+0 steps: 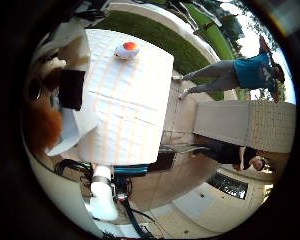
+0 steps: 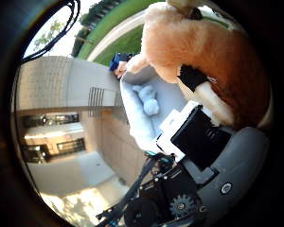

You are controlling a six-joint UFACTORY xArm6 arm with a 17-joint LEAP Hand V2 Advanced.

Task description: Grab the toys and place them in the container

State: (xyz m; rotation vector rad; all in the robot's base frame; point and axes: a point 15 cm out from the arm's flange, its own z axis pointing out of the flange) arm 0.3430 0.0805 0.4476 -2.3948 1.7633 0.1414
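A big orange and tan plush toy (image 2: 203, 52) fills much of the thumb side view, close against my palm. My right hand (image 2: 194, 137) has its black and white fingers curled round it. Its orange fur (image 1: 40, 125) also shows beside a black finger (image 1: 72, 90). A grey container (image 2: 132, 118) lies under the plush, with a small pale plush toy (image 2: 149, 101) lying inside. A small white and orange toy (image 1: 127, 50) sits on the white-clothed table (image 1: 130, 110), near its far end.
The table stands on a paved yard beside a low pale wall (image 1: 240, 122), with a strip of grass (image 1: 160, 35) beyond. The arm's base (image 1: 102, 195) stands at the table's near edge. A small blue thing (image 2: 117, 61) shows past the container's far end.
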